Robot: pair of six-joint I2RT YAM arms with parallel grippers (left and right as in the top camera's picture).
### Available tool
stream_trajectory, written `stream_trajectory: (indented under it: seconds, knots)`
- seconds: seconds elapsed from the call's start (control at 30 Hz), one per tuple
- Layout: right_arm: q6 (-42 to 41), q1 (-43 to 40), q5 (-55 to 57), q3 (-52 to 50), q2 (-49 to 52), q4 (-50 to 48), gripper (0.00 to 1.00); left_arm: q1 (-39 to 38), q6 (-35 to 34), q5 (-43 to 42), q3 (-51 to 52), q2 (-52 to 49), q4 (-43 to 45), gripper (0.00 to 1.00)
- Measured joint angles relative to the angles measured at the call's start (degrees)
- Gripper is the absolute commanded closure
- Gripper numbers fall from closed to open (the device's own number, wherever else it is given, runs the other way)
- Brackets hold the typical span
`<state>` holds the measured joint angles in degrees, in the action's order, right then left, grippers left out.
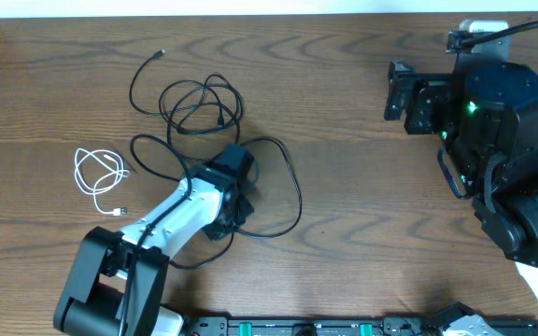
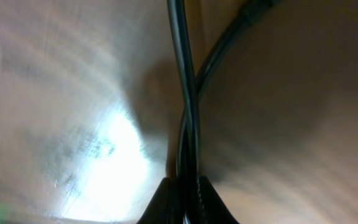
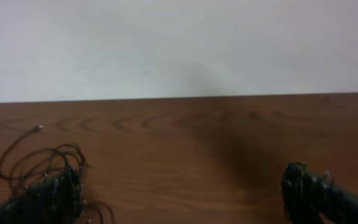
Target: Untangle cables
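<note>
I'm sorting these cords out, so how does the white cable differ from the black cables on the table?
The white cable is coiled in a small bundle; the black cables sprawl in wide loops crossing one another. The white cable lies apart, with no gripper on it; the black cables have the left gripper shut on a strand. Both are thin cords lying on the wooden table.

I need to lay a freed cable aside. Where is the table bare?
Bare: the stretch of brown wooden table between the tangled thin black cables and the black right arm. Crowded: left half, where the coiled white cable lies beside the tangle.
</note>
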<state>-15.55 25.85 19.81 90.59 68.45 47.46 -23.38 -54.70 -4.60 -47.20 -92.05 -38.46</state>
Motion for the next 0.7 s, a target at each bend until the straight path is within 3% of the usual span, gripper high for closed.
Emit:
stream_trajectory:
  seconds: [0.13,0.23,0.43,0.57,0.7]
  knots:
    - [-0.96,-0.09,2.12,0.00,0.00,1.86,0.01,2.62,3.98,-1.25,-6.56,3.89,2.91,0.92]
    - [-3.58,-1.11,3.65,0.00,0.00,3.65,0.01,4.83,6.40,-6.91,-13.35,8.96,10.82,0.93]
    - [-7.93,-7.17,5.20,0.00,-0.26,6.67,0.01,6.67,5.18,-21.84,-19.67,17.29,42.77,0.92]
    - [-9.07,-10.27,5.57,0.00,-0.48,9.68,0.01,7.15,2.12,-23.63,-20.33,18.95,45.20,0.92]
    - [-9.62,-12.11,5.64,0.00,-0.61,11.67,0.01,7.63,1.97,-23.76,-20.24,14.21,43.34,0.92]
